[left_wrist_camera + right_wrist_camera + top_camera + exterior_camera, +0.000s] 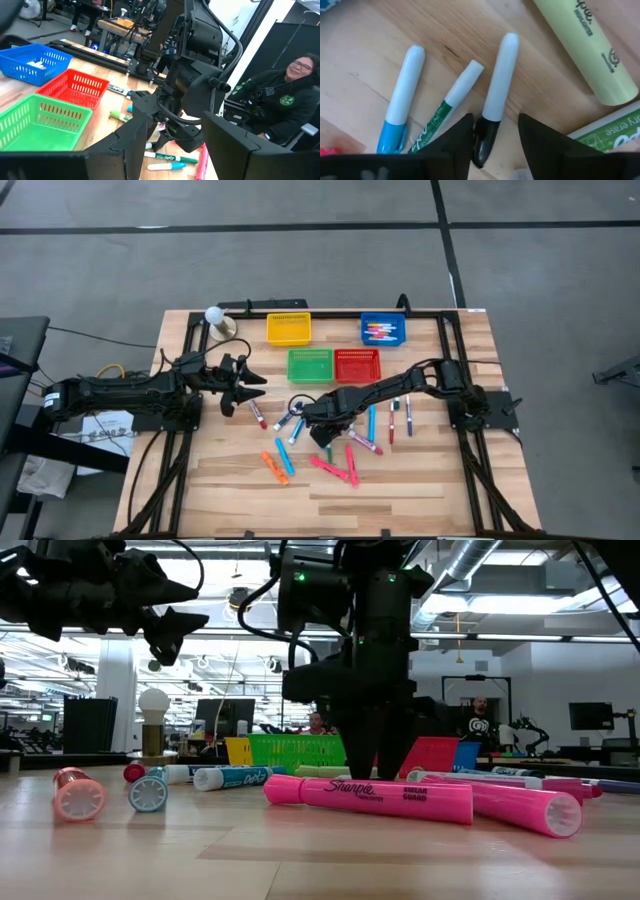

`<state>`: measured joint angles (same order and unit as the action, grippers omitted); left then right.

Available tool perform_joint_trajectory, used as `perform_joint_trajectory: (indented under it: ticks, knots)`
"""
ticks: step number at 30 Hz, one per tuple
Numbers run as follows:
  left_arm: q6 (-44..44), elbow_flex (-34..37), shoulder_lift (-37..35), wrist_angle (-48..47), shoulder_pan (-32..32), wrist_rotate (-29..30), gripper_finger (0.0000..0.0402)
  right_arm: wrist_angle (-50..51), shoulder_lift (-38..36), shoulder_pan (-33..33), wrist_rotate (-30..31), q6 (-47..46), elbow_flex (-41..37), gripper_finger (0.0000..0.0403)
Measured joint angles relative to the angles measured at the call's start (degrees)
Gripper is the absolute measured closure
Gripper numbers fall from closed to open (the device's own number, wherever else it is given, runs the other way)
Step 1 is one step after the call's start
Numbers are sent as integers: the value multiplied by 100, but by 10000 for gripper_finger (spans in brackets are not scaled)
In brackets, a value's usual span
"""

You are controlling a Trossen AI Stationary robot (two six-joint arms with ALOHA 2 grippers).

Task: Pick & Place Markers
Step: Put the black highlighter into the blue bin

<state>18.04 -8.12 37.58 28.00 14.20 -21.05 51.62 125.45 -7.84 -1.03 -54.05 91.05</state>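
Observation:
Several markers in pink (351, 465), orange (272, 467), blue (285, 457), red and green lie flat and scattered on the wooden table. My right gripper (322, 438) points down among them, open. In the right wrist view its fingers stand on either side of the black end (482, 140) of a white marker (497, 80) lying on the table; I cannot tell whether they touch it. A blue-and-white marker (402, 95) and a green-and-white one (455, 97) lie beside it. My left gripper (250, 387) hangs open above the table's left part, holding nothing.
Four mesh baskets stand toward the far edge: yellow (288, 328), blue (383, 330) with markers inside, green (310, 365) and red (357, 365). A white bulb on a stand (215, 317) is at the far left. A pink highlighter (370, 800) lies nearest the low camera. A person sits beyond the table (287, 95).

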Motion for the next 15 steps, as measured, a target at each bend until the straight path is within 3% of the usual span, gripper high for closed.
perform_joint_trajectory:
  ticks: [15]
  knots:
    - [-22,0,0,33,0,1,215,-10,-38,0,8,-321,-14,348]
